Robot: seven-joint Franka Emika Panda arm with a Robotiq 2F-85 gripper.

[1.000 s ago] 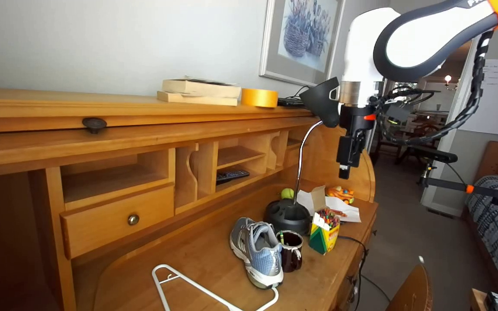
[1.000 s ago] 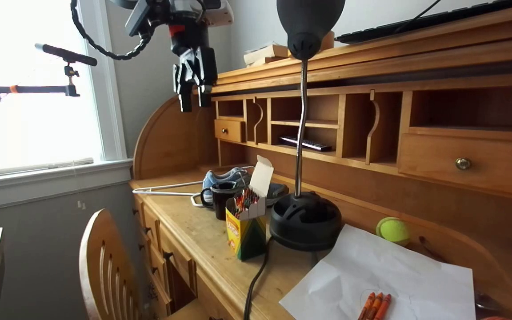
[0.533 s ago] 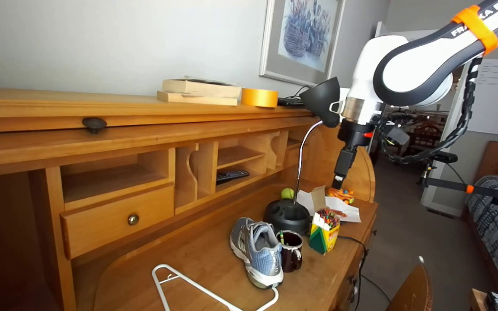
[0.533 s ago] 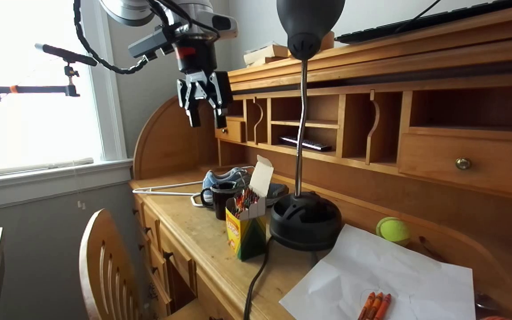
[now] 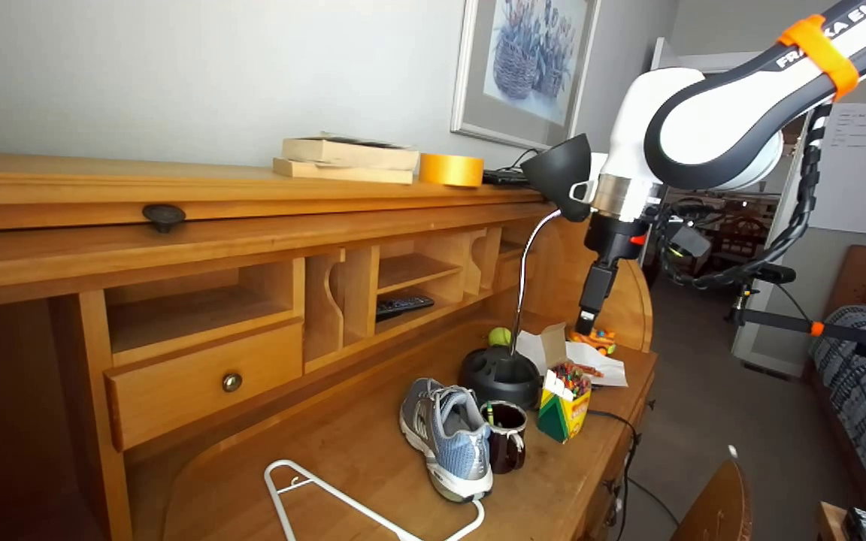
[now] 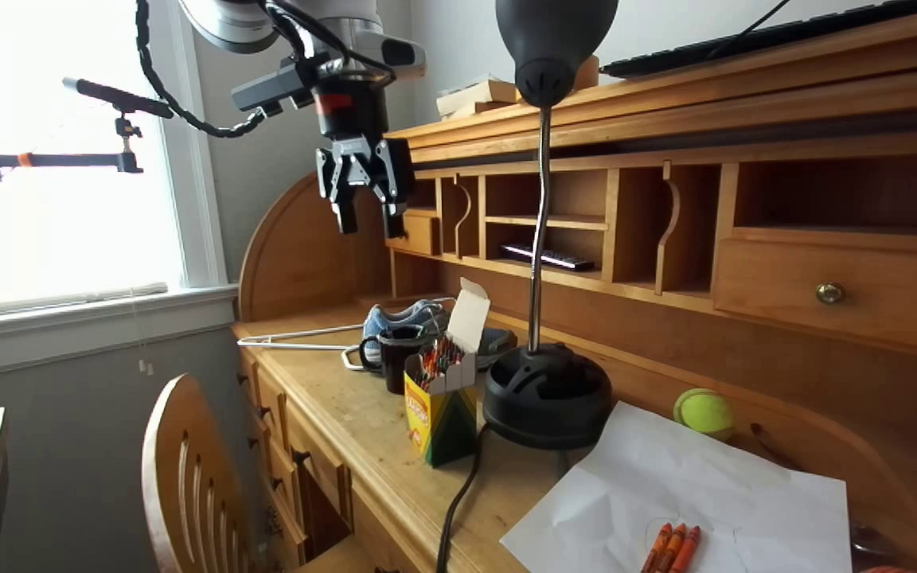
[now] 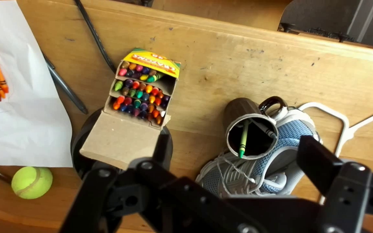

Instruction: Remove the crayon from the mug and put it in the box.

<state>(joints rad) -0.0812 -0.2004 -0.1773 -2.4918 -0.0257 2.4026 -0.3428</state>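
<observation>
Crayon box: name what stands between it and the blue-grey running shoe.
The dark brown mug stands between the running shoe and the crayon box in an exterior view.

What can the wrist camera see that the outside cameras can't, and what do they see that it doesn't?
Only the wrist view shows a second, greyish crayon in the mug.
Only the exterior views show the lamp's shade and the remote.
Both kinds show the mug, the sneaker, the crayon box, the tennis ball and the white hanger.
</observation>
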